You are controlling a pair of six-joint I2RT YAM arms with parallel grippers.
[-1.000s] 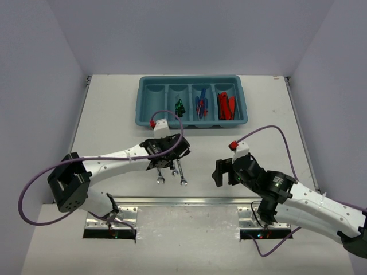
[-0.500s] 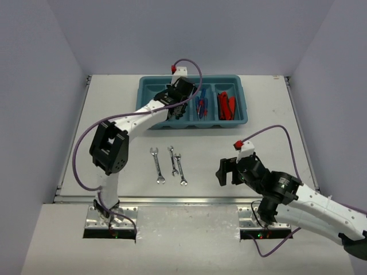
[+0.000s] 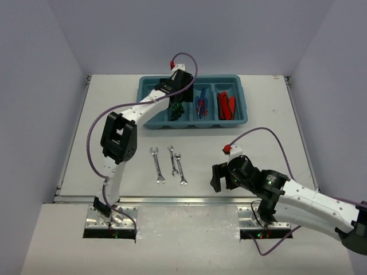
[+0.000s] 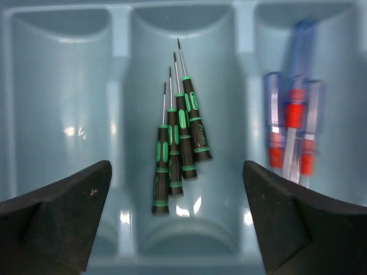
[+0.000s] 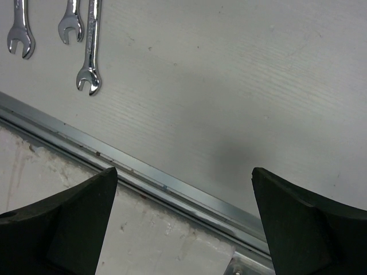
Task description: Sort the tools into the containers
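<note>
The three wrenches (image 3: 169,165) lie toward the near edge, their long axes running near to far, just left of the right gripper (image 3: 217,176), which is the nearer one, wide open and empty. The left gripper (image 3: 174,98), also open and empty, is over the tray (image 3: 146,121) at the far edge; a second ago it hung above the wrenches.

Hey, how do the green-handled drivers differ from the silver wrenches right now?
The four green-black drivers lie in the second compartment from the left of the teal tray; the three silver wrenches lie out on the table. The drivers have thin pointed shafts and coloured handles; the wrenches are plain metal with open ends. Both groups lie side by side, roughly parallel.
</note>
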